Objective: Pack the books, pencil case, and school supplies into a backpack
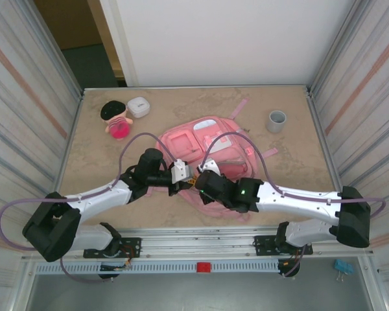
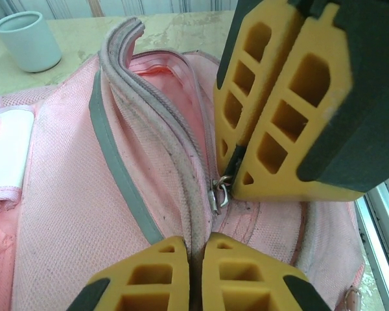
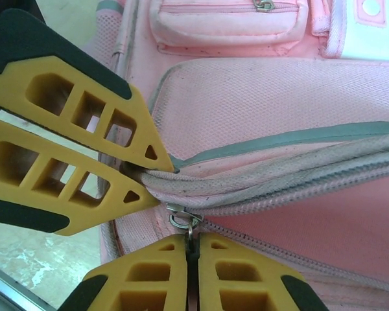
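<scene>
Left gripper (image 2: 196, 256): pinched tight on the backpack (image 2: 65, 194) rim.
Right gripper (image 3: 191, 249): clamped on the zip pull (image 3: 183, 219).
Risk: the small pull slips free, or the zipper jams on bunched fabric.

This is a robot test cell in a lab. A stone-patterned desk (image 1: 298, 155) is boxed in by ribbed panel walls (image 1: 26, 97) on the left and right and a white board (image 1: 227, 39) at the far side. A left arm (image 1: 97, 197) and a right arm (image 1: 305, 197) are bolted to an aluminium rail (image 1: 201, 241) along the near edge.
</scene>
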`<act>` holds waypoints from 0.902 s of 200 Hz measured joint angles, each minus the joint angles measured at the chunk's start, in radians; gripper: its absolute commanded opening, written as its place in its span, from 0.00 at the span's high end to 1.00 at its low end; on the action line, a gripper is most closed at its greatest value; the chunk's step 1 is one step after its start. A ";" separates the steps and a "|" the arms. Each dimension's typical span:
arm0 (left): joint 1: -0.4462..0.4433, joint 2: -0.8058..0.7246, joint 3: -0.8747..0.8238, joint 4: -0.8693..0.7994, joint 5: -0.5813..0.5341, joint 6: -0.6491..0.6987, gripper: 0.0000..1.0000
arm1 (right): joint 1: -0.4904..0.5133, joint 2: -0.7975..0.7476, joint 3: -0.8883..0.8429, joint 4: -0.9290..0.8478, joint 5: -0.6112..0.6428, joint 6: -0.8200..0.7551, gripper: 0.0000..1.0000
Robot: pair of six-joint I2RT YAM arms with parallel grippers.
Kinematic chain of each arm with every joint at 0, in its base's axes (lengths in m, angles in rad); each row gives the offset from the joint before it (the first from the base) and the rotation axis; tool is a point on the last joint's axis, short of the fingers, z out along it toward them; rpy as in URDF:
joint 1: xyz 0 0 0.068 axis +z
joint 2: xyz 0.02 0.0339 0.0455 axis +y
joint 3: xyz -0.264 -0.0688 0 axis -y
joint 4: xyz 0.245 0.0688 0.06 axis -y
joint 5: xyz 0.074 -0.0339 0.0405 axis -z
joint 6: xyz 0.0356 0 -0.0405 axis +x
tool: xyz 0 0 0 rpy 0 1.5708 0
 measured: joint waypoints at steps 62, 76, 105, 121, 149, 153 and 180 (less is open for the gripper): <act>0.000 -0.011 0.000 -0.016 -0.003 0.000 1.00 | -0.074 -0.028 -0.039 0.042 -0.120 -0.014 0.74; 0.000 -0.013 0.000 -0.019 -0.003 0.000 1.00 | -0.076 -0.027 -0.039 0.045 -0.126 -0.023 0.74; 0.000 -0.016 0.000 -0.029 -0.008 0.000 1.00 | -0.085 -0.018 -0.039 0.053 -0.145 -0.030 0.79; 0.000 -0.016 0.000 -0.034 -0.010 0.000 1.00 | -0.086 -0.013 -0.039 0.060 -0.159 -0.042 0.89; 0.000 -0.020 0.000 -0.039 -0.021 0.000 1.00 | -0.086 -0.014 -0.039 0.068 -0.172 -0.057 0.98; 0.000 -0.021 0.000 -0.040 -0.024 0.000 1.00 | -0.087 -0.015 -0.039 0.067 -0.174 -0.058 0.99; 0.002 -0.034 0.000 -0.039 -0.039 0.000 1.00 | -0.114 -0.047 -0.039 0.058 -0.206 -0.064 1.00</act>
